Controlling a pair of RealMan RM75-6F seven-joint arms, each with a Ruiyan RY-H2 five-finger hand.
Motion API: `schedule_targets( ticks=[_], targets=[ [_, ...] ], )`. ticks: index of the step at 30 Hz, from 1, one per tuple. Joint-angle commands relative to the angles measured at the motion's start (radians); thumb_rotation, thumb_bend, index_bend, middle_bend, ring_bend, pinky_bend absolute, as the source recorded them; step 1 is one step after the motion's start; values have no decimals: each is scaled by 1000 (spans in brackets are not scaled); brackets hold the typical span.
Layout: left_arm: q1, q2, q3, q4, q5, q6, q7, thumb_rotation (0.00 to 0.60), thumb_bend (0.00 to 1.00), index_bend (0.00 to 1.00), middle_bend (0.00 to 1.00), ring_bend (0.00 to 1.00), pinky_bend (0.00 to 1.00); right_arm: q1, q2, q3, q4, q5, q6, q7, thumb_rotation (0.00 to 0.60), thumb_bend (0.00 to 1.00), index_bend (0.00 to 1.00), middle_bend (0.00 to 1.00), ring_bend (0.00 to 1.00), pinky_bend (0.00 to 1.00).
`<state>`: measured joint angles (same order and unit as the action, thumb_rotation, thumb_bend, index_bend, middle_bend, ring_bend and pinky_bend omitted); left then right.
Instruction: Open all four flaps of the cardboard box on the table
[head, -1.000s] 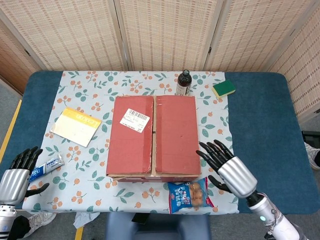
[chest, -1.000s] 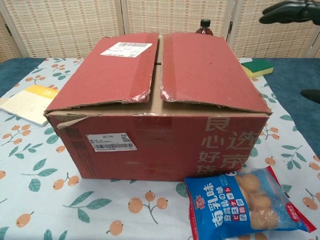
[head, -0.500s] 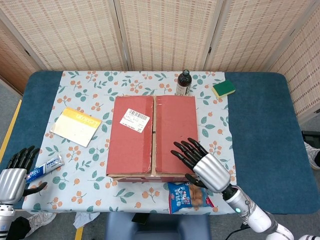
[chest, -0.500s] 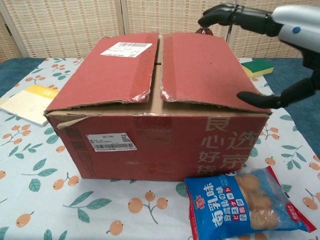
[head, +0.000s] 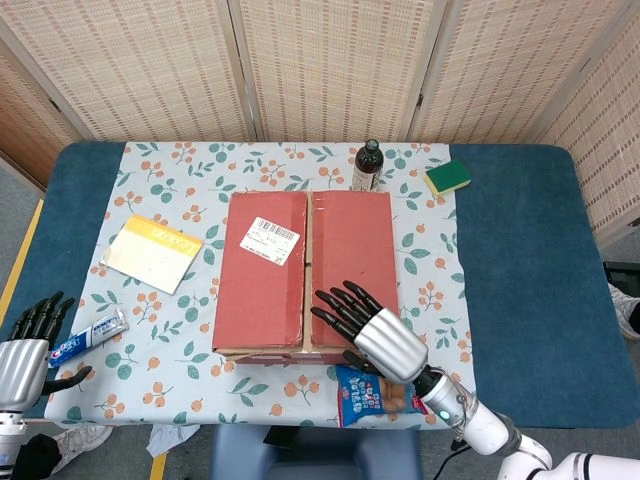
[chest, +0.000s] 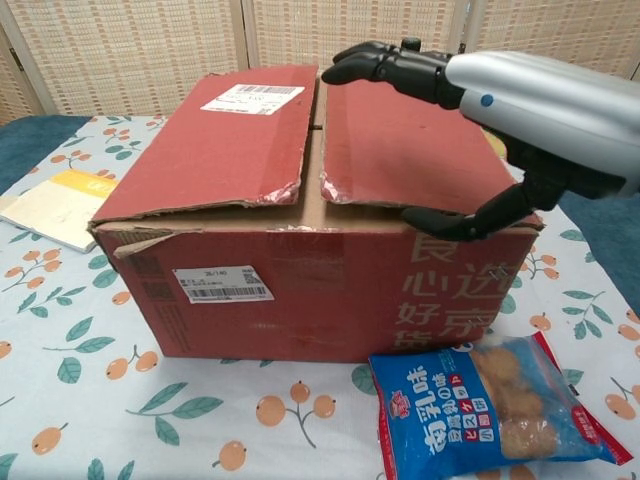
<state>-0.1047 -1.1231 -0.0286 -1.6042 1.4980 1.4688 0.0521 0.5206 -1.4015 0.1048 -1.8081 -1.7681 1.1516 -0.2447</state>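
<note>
The red cardboard box (head: 305, 270) (chest: 300, 200) stands mid-table, its two top flaps lying down with a seam between them. My right hand (head: 370, 325) (chest: 500, 95) hovers over the near part of the right flap, fingers spread and empty, fingertips reaching toward the seam and thumb by the flap's front edge. Whether it touches the flap I cannot tell. My left hand (head: 28, 345) is off the table's near left corner, fingers apart, holding nothing.
A blue snack bag (head: 375, 393) (chest: 490, 410) lies in front of the box. A dark bottle (head: 366, 166) stands behind it, a green-yellow sponge (head: 447, 177) at back right. A yellow booklet (head: 152, 252) and a toothpaste tube (head: 92, 335) lie on the left.
My right hand has moved left from beside the box to above the right flap's near part, toward the seam. The left hand has stayed in place.
</note>
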Motion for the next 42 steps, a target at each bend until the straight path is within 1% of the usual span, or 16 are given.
schedule_targets(
  ticks=[1, 12, 17, 25, 33, 37, 42],
  targets=[
    [5, 7, 1, -15, -5, 3, 11, 600, 189, 0, 34, 63, 130, 12, -21, 2, 13, 14, -11, -16, 600, 399, 0, 0, 0, 0],
    [12, 25, 6, -20, 9, 11, -30, 600, 190, 0, 19, 41, 130, 41, -102, 25, 63, 46, -4, -96, 600, 399, 0, 0, 0, 0],
    [12, 35, 3, -24, -3, 2, -48, 600, 190, 0, 4, 16, 131, 65, -123, 48, 65, 95, -33, -129, 600, 398, 0, 0, 0, 0],
    [17, 38, 6, -14, 26, 24, -73, 600, 191, 0, 4, 13, 131, 90, -143, 81, 56, 157, -41, -142, 600, 399, 0, 0, 0, 0],
    [23, 35, -10, -10, 1, 35, -86, 600, 194, 0, 4, 11, 133, 112, -159, 95, 52, 170, -28, -128, 600, 399, 0, 0, 0, 0],
    [27, 33, -10, -12, 18, 55, -88, 600, 194, 0, 4, 11, 134, 123, -166, 99, 49, 173, -23, -124, 600, 399, 0, 0, 0, 0],
    [31, 30, -16, -9, 6, 57, -95, 600, 195, 0, 4, 11, 135, 120, -159, 92, 35, 153, 8, -129, 600, 399, 0, 0, 0, 0]
  ],
)
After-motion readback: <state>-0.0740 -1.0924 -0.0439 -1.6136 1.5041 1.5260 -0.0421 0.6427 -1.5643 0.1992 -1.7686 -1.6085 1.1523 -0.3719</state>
